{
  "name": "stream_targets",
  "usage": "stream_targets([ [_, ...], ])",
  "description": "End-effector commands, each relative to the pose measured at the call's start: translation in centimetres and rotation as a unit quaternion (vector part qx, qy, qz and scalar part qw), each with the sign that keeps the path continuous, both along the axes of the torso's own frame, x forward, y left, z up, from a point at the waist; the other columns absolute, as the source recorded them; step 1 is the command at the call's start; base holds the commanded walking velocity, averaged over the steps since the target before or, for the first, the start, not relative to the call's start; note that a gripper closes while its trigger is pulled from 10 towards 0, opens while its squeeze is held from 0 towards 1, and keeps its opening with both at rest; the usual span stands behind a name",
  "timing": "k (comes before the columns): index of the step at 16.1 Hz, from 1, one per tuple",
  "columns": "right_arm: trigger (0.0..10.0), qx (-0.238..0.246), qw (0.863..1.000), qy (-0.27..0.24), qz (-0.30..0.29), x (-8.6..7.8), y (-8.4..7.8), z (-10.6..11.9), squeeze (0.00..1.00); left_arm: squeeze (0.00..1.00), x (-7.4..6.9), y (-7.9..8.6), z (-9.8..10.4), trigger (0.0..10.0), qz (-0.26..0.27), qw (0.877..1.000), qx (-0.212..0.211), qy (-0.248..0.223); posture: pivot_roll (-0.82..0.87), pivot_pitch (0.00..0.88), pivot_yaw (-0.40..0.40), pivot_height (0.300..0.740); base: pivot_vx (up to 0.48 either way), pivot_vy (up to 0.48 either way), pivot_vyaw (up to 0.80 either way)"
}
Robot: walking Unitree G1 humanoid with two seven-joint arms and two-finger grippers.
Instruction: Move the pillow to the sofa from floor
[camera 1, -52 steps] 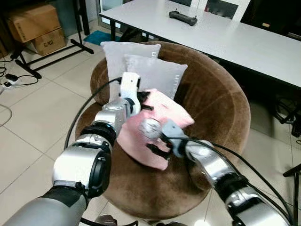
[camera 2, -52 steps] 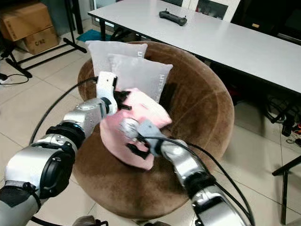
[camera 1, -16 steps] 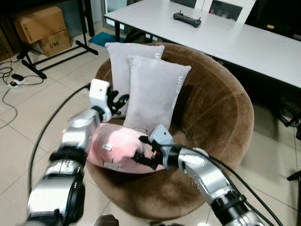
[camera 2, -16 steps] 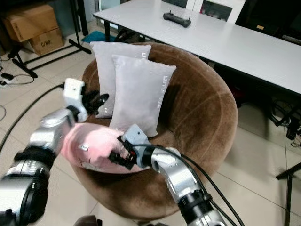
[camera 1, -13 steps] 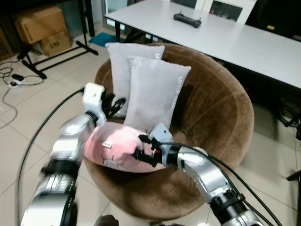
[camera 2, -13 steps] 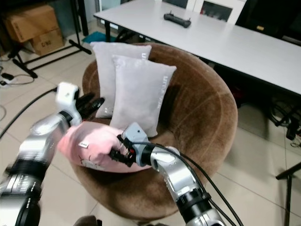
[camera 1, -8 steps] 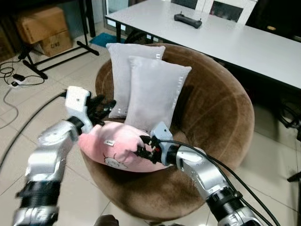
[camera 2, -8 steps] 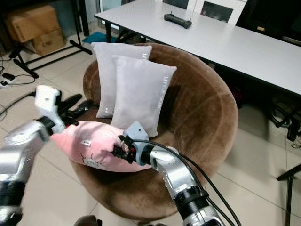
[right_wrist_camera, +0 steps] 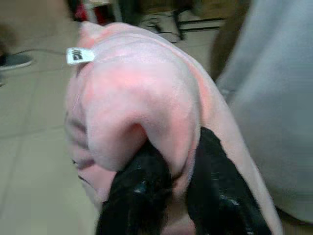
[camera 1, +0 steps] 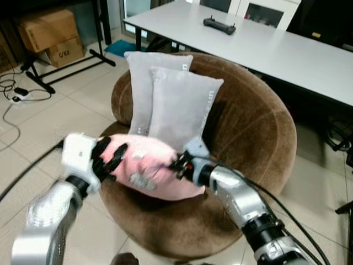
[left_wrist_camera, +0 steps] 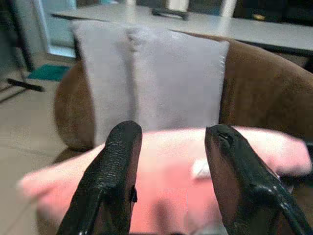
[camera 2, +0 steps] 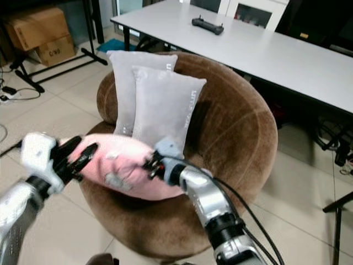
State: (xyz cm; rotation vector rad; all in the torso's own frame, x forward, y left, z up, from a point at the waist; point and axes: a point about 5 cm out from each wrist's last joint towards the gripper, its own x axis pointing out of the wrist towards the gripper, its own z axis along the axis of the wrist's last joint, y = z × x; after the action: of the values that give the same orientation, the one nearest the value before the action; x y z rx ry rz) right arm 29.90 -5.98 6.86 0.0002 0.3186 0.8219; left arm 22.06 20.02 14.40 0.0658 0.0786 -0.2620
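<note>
The pink pillow [camera 1: 154, 168] lies across the front of the round brown sofa [camera 1: 259, 132], its left end hanging past the seat's edge. Two grey pillows [camera 1: 182, 105] lean upright behind it. My right gripper [camera 1: 179, 164] is shut on the pink pillow's right part; in the right wrist view its black fingers [right_wrist_camera: 142, 191] pinch a fold of the pink cloth [right_wrist_camera: 137, 98]. At the pillow's left end my left gripper [camera 1: 113, 157] stands open, and in the left wrist view its fingers [left_wrist_camera: 115, 176] straddle the pink pillow [left_wrist_camera: 166, 191].
A white table [camera 1: 276, 49] with a black controller [camera 1: 219, 24] stands behind the sofa. Cardboard boxes [camera 1: 47, 33] and a black stand's legs [camera 1: 66, 66] are at the back left. Cables [camera 1: 14, 96] lie on the tiled floor [camera 1: 49, 121] to the left.
My left arm has drawn back toward me, its gripper now at the pillow's left end. The pink pillow has shifted left, with the right gripper still on it.
</note>
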Motion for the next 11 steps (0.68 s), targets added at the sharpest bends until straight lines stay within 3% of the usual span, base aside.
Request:
stream_targets([
  [1,0.0,0.004,1.0,-0.001,-0.031,0.5,-0.9,0.1,0.0,0.0,-0.2,0.3,1.0,10.0,0.032,0.999,0.006,-0.031,0.16,0.0,-0.118,0.74,0.0,0.0,0.0],
  [3,0.0,0.01,0.997,-0.003,-0.08,1.4,-2.2,0.2,0.0,0.0,-1.4,0.7,0.5,10.0,0.085,0.996,0.02,-0.024,0.18,0.0,-0.136,0.74,0.0,0.0,0.0],
  [5,0.0,0.016,0.992,-0.008,-0.124,2.0,-3.5,0.3,0.0,0.0,-2.3,-0.4,-1.0,10.0,0.08,0.996,0.038,-0.005,0.2,0.0,-0.154,0.74,0.0,0.0,0.0],
  [10,0.0,0.026,0.978,-0.029,-0.204,2.4,-6.1,1.0,0.0,0.0,-2.7,-0.9,-3.6,10.0,0.13,0.991,0.021,0.028,0.2,0.0,-0.164,0.74,0.0,0.0,0.0],
  [11,0.0,0.027,0.969,-0.02,-0.244,2.6,-6.8,0.6,0.0,0.0,-2.5,-1.1,-4.1,10.0,0.13,0.991,0.022,0.034,0.2,0.0,-0.161,0.74,0.0,0.0,0.0],
])
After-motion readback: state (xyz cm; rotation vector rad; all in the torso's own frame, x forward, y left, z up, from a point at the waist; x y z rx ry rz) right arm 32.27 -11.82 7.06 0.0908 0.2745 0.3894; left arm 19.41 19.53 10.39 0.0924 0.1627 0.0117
